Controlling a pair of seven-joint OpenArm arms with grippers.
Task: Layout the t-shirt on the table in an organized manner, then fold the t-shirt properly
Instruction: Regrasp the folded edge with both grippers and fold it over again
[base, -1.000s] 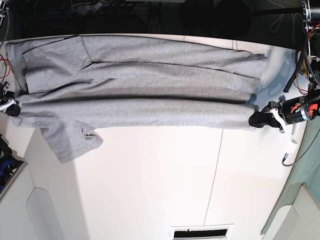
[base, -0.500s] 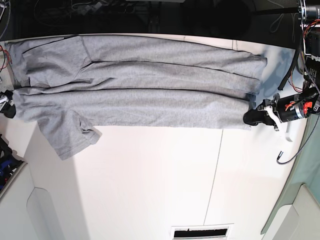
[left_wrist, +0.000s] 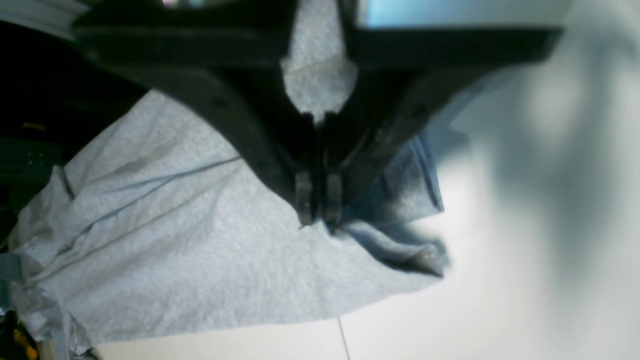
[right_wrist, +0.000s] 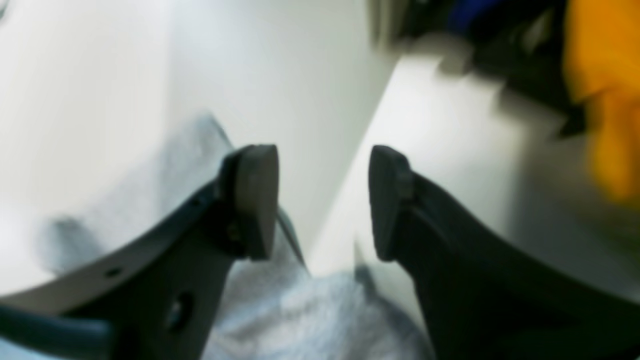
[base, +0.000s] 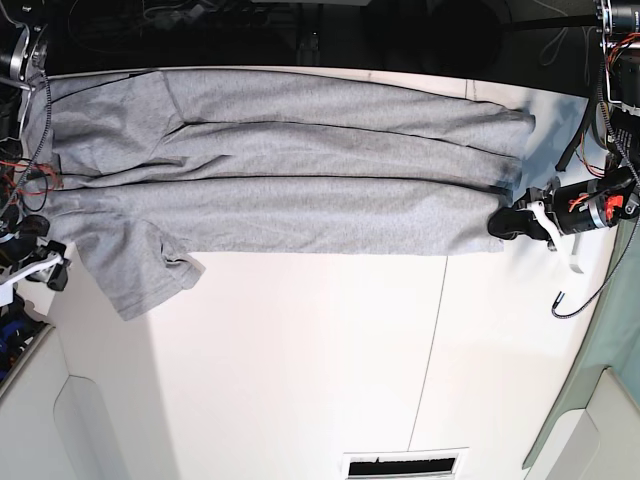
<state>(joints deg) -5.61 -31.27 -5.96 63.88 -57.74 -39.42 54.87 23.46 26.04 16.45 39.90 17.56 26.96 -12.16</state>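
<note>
Shirt (base: 280, 170) is stretched long across the far side of the white worktop (base: 320, 360), already folded lengthwise into a band with a couple of visible creases, and one sleeve pokes out toward the near side at the base view's left. Left gripper (base: 500, 224) sits at the shirt's end on the base view's right with its fingers (left_wrist: 305, 200) pressed together, pinching the grey fabric right at the corner; the wrist view shows the cloth bunching up just under the tips. Right gripper (right_wrist: 322, 202) is a different story: fingers spread wide with nothing between them, hovering just off the other end of the shirt with grey cloth under it and bare worktop beyond. So I'd say the lengthwise fold is mostly laid down and one end is free while the other is pinched. Next move probably calls for the left to stay shut while the right closes on that stray sleeve, tucking it over onto the band before folding end to end. Worth watching that the pinched corner doesn't drag the layers out of line.
</note>
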